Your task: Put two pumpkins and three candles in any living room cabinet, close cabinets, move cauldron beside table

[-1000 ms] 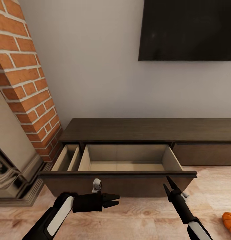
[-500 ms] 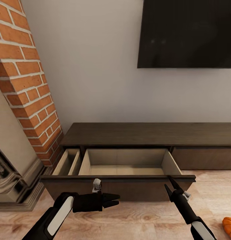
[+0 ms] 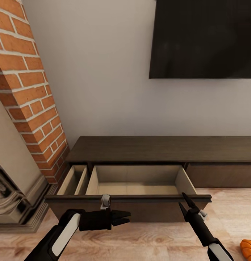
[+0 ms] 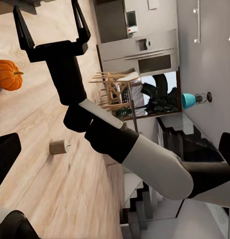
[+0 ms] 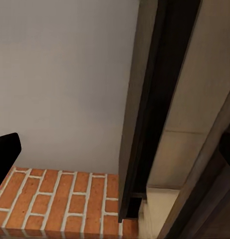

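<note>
cabinet [image 3: 165,149] at 12 o'clock, drawer [image 3: 134,181] open and bare. view has tilted up since earlier; pumpkin [image 3: 248,248] at 4 o'clock remains unloaded. left gripper [image 3: 122,218] fingers apart, right gripper [image 3: 184,201] fingers apart.

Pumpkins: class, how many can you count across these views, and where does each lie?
1, probably: a pumpkin on the floor beyond the right gripper in the head view; the left wrist view's pumpkin looks like the same one. Others may be hidden.
</note>
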